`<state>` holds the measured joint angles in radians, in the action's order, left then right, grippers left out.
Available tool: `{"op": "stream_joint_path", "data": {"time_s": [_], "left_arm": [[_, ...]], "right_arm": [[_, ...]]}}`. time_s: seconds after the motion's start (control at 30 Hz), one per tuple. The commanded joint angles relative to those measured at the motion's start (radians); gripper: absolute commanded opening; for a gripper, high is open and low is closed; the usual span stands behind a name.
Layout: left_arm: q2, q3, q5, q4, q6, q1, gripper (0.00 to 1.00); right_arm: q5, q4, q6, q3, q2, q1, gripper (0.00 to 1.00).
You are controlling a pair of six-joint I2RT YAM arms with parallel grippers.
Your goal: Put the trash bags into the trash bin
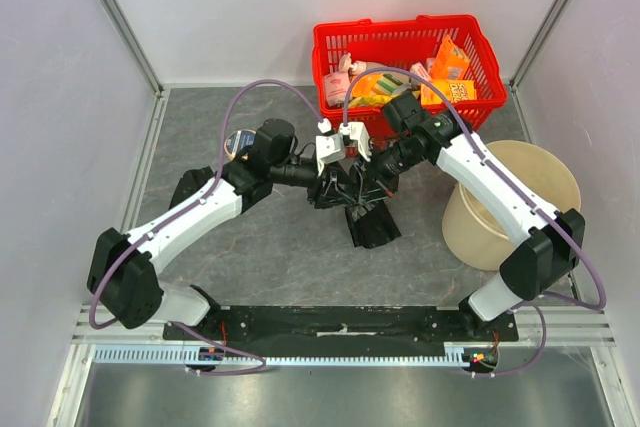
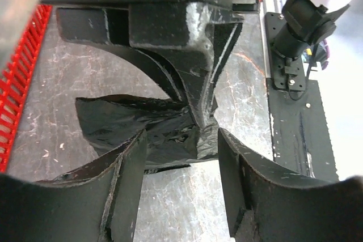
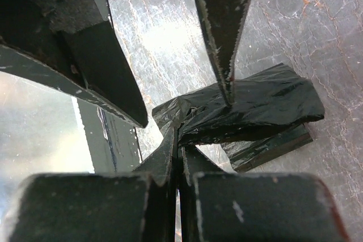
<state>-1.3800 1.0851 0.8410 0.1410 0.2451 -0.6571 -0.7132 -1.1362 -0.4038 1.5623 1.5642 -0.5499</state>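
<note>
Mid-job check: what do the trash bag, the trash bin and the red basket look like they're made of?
The trash bag looks like thin black plastic film, glossy, judging by its crinkles and bright highlights. The trash bin is probably moulded plastic: plain smooth beige walls with a dull sheen. The red basket is an open red lattice; plastic or coated wire, I cannot tell from here.

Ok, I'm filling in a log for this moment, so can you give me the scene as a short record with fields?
left gripper: open, fingers either side of the trash bag
right gripper: shut on the trash bag
trash bag: black, folded, mid-table between the arms
trash bin: beige, right of the bag, partly under the right arm, no bag seen inside
basket: red, far edge, holding packets
</note>
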Motion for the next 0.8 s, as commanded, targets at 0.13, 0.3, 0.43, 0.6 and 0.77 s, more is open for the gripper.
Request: {"op": "stream_joint_path", "data": {"time_s": [0.13,0.3,0.43,0.6,0.77], "left_arm": [[-0.033,0.004,-0.045,-0.095,0.023,-0.01,0.59],[-0.036,-0.01,-0.049,-0.107,0.042,-0.009,0.59],[-0.042,-0.011,-0.049,-0.107,0.062,-0.012,0.59],[-0.053,-0.016,-0.025,-0.11,0.066,-0.012,0.51],[-0.07,-0.011,0.015,-0.11,0.053,-0.012,0.32]], "right_arm": [[-0.066,-0.013,-0.009,0.028,0.005,0.008,0.0],[-0.08,-0.022,-0.021,0.028,0.0,0.008,0.0],[-0.104,-0.04,-0.038,0.027,0.0,0.008,0.0],[-0.117,-0.06,-0.056,0.028,-0.007,0.008,0.0],[-0.117,-0.06,-0.059,0.028,-0.016,0.008,0.0]]}}
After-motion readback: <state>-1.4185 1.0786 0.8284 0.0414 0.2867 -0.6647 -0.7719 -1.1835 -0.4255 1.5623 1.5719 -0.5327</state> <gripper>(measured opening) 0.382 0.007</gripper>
